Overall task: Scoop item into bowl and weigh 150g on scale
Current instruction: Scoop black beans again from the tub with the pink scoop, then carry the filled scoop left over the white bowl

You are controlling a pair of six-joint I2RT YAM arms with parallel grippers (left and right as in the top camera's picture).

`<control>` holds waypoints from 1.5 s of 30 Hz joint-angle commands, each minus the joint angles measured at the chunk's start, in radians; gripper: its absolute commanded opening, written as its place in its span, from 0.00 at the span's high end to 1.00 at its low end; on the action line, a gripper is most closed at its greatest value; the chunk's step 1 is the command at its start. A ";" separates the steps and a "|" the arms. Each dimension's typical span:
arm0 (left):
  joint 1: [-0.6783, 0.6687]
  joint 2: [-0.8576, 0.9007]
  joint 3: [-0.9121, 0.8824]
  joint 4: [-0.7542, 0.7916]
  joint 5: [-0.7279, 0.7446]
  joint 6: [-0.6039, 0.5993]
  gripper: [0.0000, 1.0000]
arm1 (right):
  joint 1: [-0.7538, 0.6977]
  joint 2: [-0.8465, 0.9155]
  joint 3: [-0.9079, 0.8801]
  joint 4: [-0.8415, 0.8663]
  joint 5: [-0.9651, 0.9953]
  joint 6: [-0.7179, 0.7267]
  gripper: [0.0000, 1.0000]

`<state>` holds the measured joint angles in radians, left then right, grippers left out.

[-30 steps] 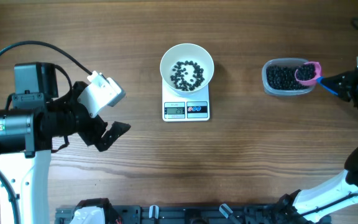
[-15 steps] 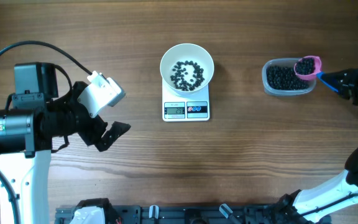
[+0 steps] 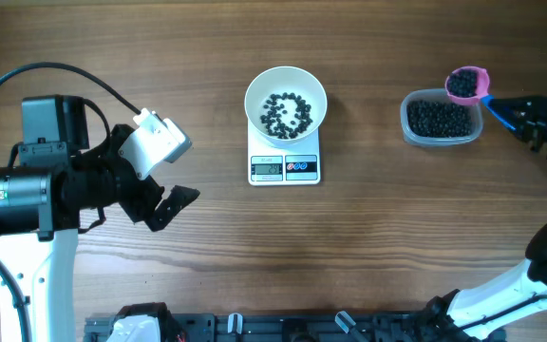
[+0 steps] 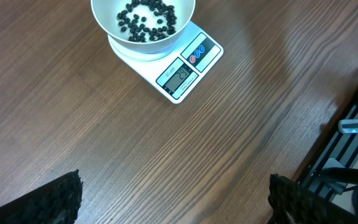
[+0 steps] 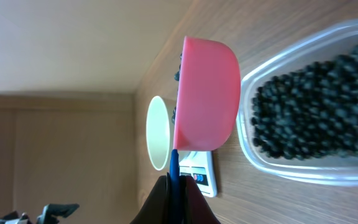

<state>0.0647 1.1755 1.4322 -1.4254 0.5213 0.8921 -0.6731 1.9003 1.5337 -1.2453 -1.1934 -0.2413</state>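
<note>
We see the white scale (image 3: 285, 167) in the middle of the wooden table (image 3: 368, 247). The round white bowl (image 3: 254, 90) sits on top of the scale. Some small black beads (image 3: 285, 114) lie in the bottom of the bowl, but it is far from full.

Off to the right arm's side of the scale, well apart from it, sits a clear tub (image 3: 408, 125). It holds a big dark heap of the same beads (image 3: 439, 119).

On the side of the tub that is away from the scale, we see a pink scoop (image 3: 483, 76) by the tub's back corner. The scoop has black beads in it. It does not touch the tub's rim.

The right gripper (image 5: 176, 205) is farther from the scale than the tub is. Its fingers are pressed tight on the scoop's thin blue handle (image 3: 501, 109).

The left gripper (image 3: 160, 204) is on the other side of the scale, well apart from it and a little nearer the front. Its black fingers (image 4: 64, 199) are spread wide. It holds nothing and hangs over bare wood.
</note>
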 commanded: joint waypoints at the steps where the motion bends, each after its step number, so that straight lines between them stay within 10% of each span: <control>1: -0.004 0.003 -0.005 -0.001 -0.002 -0.010 0.00 | 0.035 0.018 -0.004 0.003 -0.111 -0.021 0.96; 45: -0.004 0.003 -0.005 -0.001 -0.002 -0.010 0.00 | 0.422 0.018 -0.004 0.070 -0.275 0.010 0.96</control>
<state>0.0647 1.1755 1.4322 -1.4258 0.5213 0.8921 -0.2653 1.9003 1.5337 -1.1847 -1.4136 -0.2302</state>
